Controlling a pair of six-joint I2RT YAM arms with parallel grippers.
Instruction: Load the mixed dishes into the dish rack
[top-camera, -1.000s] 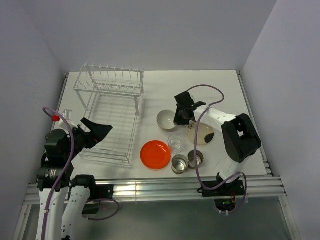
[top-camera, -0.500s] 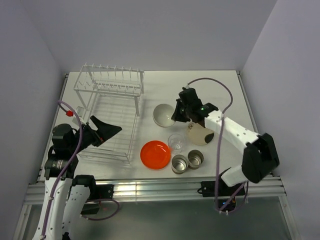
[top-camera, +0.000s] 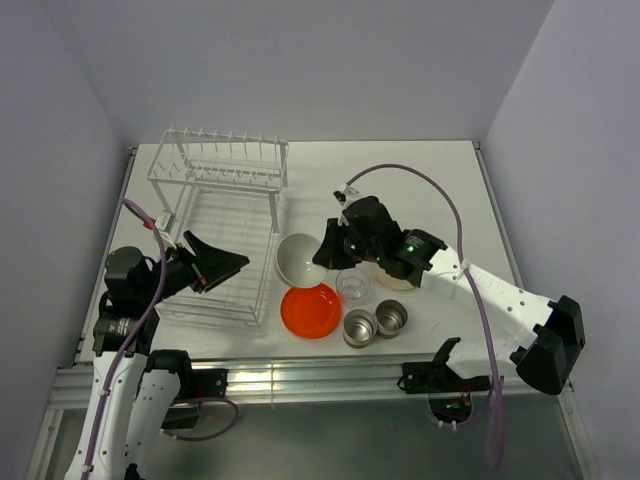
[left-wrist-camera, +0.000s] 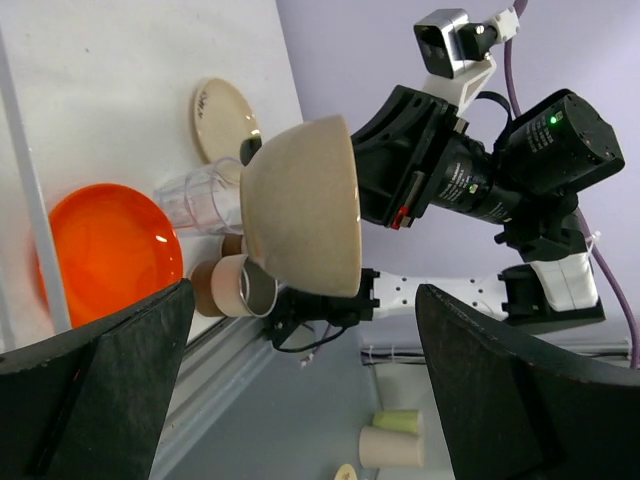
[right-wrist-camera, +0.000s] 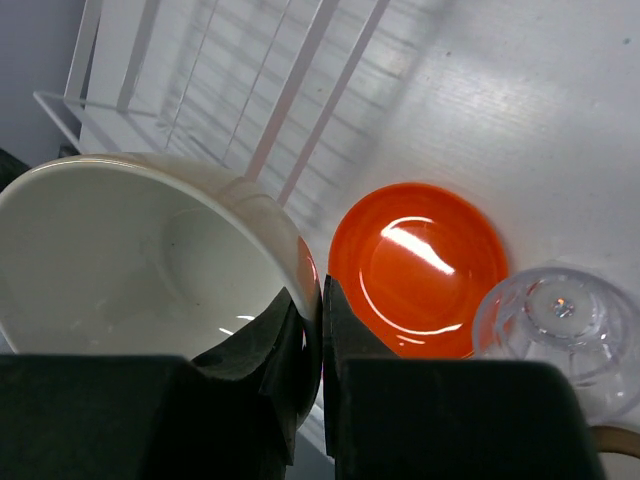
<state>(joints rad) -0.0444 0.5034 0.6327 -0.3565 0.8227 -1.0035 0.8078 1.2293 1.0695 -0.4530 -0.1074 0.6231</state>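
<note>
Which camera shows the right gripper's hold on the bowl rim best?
Right wrist: the right gripper pinches the bowl rim close up. Left wrist shows only the bowl's outside; top external shows it small, beside the dish rack.

This was a robotics lab's test cell. A white table (top-camera: 420, 170) stood boxed in by plain pale-violet walls (top-camera: 320, 70). Two robot arms (top-camera: 490, 287) were bolted to an aluminium rail (top-camera: 300, 378) at its near edge, with purple cables (top-camera: 403, 168) looping over them. A wire dish rack (top-camera: 225, 230) and an orange plate (top-camera: 310, 310) sat on the table.
</note>
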